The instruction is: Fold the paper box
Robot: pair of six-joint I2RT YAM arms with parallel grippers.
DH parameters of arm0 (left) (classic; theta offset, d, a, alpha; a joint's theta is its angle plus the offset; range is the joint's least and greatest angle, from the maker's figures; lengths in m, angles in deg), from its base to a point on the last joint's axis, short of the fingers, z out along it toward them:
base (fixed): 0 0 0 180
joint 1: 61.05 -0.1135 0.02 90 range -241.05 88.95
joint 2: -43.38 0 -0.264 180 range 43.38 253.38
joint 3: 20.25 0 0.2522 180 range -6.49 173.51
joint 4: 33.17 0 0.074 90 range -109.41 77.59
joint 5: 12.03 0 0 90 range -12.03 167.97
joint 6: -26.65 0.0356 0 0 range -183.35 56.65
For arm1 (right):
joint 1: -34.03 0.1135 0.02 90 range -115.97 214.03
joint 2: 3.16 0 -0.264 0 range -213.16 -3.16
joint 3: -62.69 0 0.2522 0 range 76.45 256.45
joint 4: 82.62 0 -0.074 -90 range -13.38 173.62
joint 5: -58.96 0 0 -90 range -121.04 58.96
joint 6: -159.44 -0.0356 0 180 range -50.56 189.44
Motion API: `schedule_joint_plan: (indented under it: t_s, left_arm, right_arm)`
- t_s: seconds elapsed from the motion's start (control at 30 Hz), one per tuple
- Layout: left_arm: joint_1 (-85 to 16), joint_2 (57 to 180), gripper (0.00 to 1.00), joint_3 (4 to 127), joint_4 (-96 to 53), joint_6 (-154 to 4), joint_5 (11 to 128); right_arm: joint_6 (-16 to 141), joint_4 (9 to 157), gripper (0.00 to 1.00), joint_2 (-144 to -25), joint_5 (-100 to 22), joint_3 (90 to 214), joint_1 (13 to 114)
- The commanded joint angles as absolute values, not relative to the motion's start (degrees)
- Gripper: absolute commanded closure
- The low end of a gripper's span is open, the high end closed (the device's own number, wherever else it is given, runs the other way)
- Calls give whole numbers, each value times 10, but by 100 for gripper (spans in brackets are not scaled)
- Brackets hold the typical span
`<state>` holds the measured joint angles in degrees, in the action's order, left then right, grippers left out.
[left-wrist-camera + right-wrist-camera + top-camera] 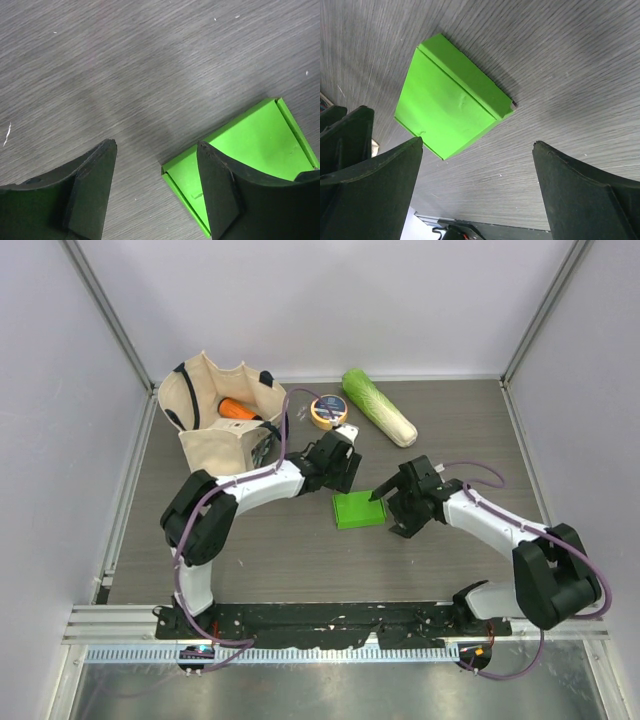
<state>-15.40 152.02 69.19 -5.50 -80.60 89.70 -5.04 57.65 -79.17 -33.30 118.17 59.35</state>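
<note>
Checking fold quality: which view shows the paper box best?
Right wrist: the paper box lies whole and large, its folded edge clear. Left wrist shows one part, cut off by the left claw and frame edge. Top external shows it only small.

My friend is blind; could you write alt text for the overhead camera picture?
A bright green paper box lies on a grey table between the left gripper and right gripper. Behind sit a canvas bag, a yellow disc and a pale cabbage.

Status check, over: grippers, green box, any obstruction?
Left gripper open. Right gripper open. Paper box between them, ungripped. Bag, cabbage well behind, no obstruction.
</note>
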Motion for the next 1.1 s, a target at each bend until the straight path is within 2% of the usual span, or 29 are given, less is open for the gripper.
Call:
schedule_joint_plan:
  t_s: [0.0,0.03,0.1,0.2,0.27,0.37,0.4,0.57,0.67,0.8,1.07]
  left_arm:
    - [-164,1528,32,717,-64,-834,871]
    - [-167,1530,32,721,-68,-838,855]
    - [-178,1546,40,735,-58,-849,812]
    - [-185,1602,60,822,13,-863,783]
    - [-185,1640,70,850,53,-865,782]
    - [-186,1663,77,865,64,-871,782]
    - [-185,1666,84,853,55,-872,756]
    - [-183,1648,95,809,20,-864,689]
    - [-182,1640,100,791,18,-863,652]
    - [-178,1637,100,761,-12,-863,575]
    - [-160,1644,100,730,-50,-884,539]
  right_arm:
    - [-112,608,4,-809,-328,1206,599]
    - [-115,614,4,-811,-324,1205,600]
    - [-127,631,4,-820,-319,1202,600]
    - [-139,640,5,-836,-316,1204,600]
    - [-148,646,5,-845,-316,1204,600]
    - [-161,660,6,-860,-320,1200,600]
    - [-171,676,7,-865,-313,1193,602]
    - [-173,702,8,-882,-277,1192,606]
    - [-172,726,9,-906,-270,1201,612]
    - [-166,789,10,-939,-278,1215,628]
    - [-198,867,11,-954,-269,1217,656]
